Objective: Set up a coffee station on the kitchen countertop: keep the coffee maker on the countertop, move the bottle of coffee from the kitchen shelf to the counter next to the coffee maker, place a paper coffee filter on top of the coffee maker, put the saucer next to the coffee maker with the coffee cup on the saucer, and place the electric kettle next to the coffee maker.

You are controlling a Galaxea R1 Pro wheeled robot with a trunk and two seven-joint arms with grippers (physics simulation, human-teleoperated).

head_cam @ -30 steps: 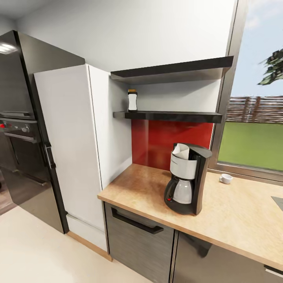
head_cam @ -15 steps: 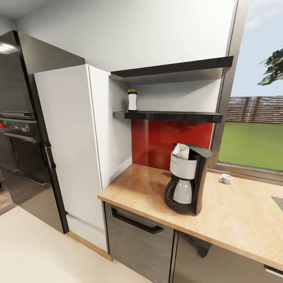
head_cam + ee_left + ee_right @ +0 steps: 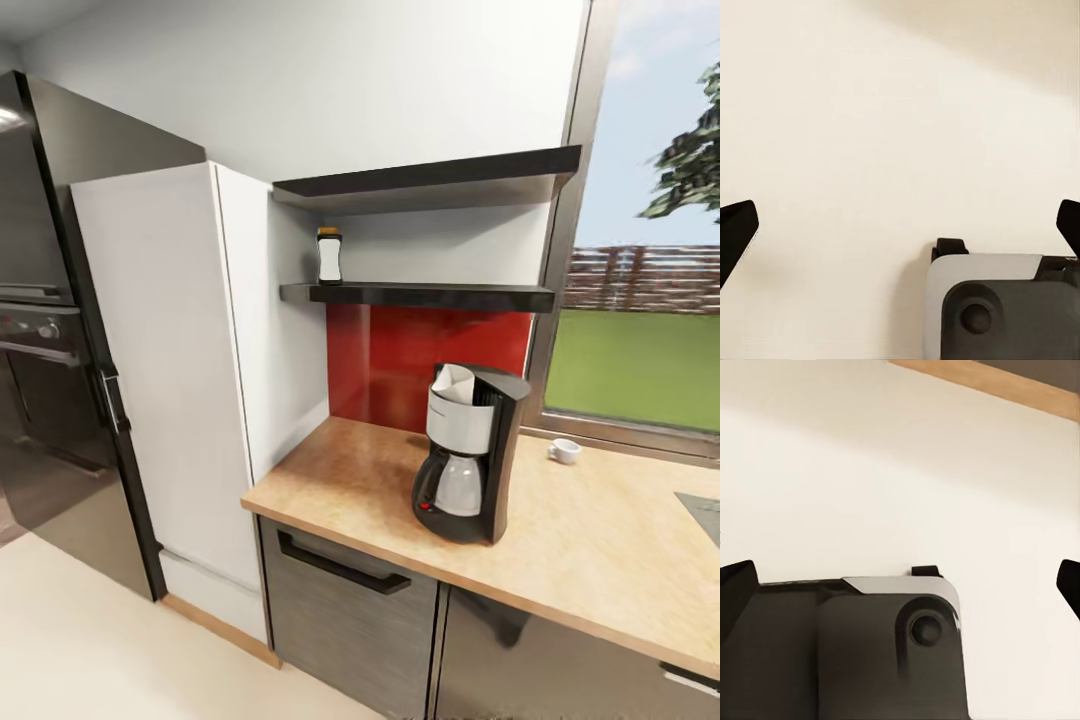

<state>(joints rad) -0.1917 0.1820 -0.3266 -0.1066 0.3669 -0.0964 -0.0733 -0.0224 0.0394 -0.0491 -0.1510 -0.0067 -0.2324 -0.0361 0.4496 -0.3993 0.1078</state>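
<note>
Bare countertop left of coffee maker; upper shelf overhead.

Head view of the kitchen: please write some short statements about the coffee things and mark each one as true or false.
1. The bottle of coffee stands on the lower shelf. True.
2. The coffee maker stands on the floor. False: it stands on the countertop.
3. The coffee cup sits on the countertop near the window. True.
4. The coffee cup rests on top of the coffee maker. False: it stands apart from it, toward the window.
5. The bottle of coffee touches the coffee maker. False: it is up on the shelf.
</note>
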